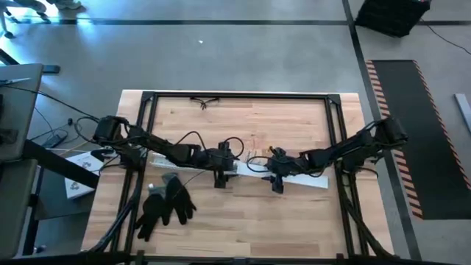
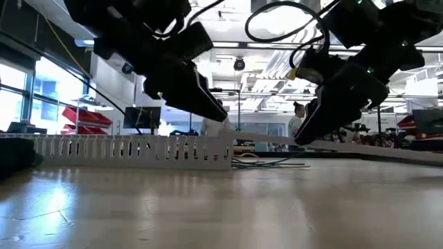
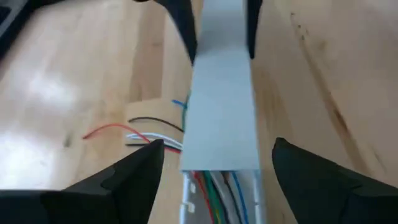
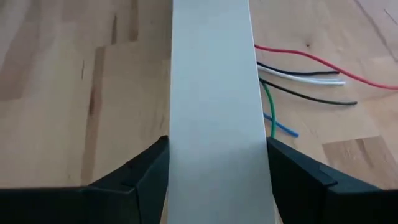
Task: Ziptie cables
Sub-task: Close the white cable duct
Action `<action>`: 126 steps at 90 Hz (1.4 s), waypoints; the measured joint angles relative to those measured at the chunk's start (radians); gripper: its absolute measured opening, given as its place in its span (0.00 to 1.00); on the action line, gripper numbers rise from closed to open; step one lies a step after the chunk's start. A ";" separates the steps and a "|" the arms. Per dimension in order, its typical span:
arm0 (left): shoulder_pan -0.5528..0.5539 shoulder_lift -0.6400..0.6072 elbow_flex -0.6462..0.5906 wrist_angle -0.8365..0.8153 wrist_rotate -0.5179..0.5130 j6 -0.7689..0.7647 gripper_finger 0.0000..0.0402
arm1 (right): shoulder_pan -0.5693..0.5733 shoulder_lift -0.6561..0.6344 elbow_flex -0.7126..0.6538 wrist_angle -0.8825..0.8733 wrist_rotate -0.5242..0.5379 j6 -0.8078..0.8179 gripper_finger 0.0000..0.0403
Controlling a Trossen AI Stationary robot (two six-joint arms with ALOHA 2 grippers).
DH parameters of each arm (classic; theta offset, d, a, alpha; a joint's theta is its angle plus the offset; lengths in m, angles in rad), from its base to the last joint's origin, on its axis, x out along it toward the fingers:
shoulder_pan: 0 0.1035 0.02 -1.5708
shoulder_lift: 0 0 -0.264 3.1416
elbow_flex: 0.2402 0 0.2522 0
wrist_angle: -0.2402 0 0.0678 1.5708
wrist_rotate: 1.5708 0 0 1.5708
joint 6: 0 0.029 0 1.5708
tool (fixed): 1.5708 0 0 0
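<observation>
Grippers, left (image 3: 214, 162) and right (image 4: 217, 162), both spread wide around the white channel (image 4: 214, 93); cables (image 4: 298, 74) poke out beside it.

1. My left arm reaches in from 9 o'clock toward table centre; the left gripper (image 1: 221, 177) points down at the surface, fingers (image 3: 134, 180) spread wide.
2. My right arm reaches in from 3 o'clock; the right gripper (image 1: 277, 182) sits low near centre, fingers (image 4: 140, 177) parted.
</observation>
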 joint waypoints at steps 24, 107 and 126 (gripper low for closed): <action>0.000 0.053 0.000 0.016 0.029 -0.007 0.70 | 0.000 0.000 0.000 0.003 -0.002 0.000 0.52; 0.017 0.086 0.002 0.029 0.153 -0.010 0.26 | 0.000 0.000 -0.001 0.008 -0.007 0.000 0.53; 0.017 0.095 0.003 0.017 0.154 -0.015 0.17 | 0.001 0.001 -0.001 0.012 0.011 0.000 0.56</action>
